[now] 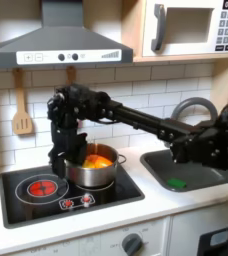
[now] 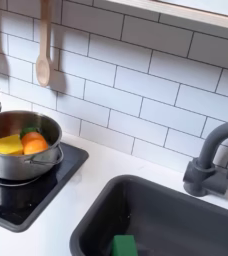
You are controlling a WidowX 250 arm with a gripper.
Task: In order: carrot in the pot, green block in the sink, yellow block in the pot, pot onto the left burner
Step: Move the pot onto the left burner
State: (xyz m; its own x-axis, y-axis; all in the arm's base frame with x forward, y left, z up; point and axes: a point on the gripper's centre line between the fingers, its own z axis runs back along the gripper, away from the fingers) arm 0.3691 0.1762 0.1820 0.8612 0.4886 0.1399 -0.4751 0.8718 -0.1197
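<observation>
The steel pot [image 1: 91,168] sits on the stove's [image 1: 26,205] right burner in the first exterior view, holding the carrot [image 2: 33,144] and yellow block [image 2: 6,145]. The green block [image 2: 124,245] lies in the sink [image 2: 176,205]. My gripper [image 1: 64,155] hangs at the pot's rim; I cannot tell its grip. The pot looks rigid, smooth and slippery, so I judge the rim or a handle the best hold.

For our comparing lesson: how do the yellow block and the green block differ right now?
The yellow block lies inside the pot beside the carrot; the green block sits alone in the sink. One is yellow, the other green. Both are small toy pieces.
</observation>
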